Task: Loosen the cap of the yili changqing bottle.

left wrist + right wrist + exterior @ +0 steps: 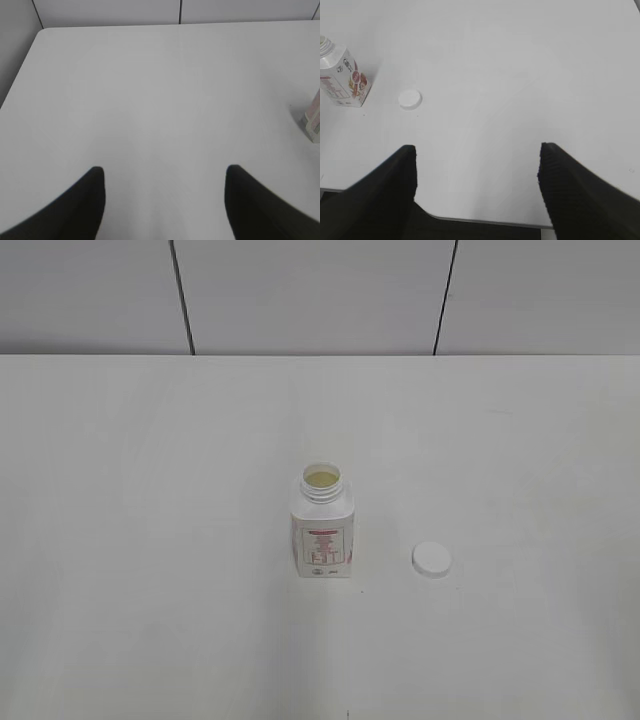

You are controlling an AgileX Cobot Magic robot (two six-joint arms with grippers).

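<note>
The yili changqing bottle stands upright in the middle of the white table, its neck open with pale liquid showing and its red label facing front. The white cap lies flat on the table to the bottle's right, apart from it. The right wrist view shows the bottle at far left and the cap beside it. The left wrist view shows only the bottle's edge at far right. My left gripper is open and empty over bare table. My right gripper is open and empty near the table's front edge. Neither gripper shows in the exterior view.
The white table ends at a grey panelled wall behind. The table's front edge shows between the right fingers. The table's left edge and rounded corner show in the left wrist view.
</note>
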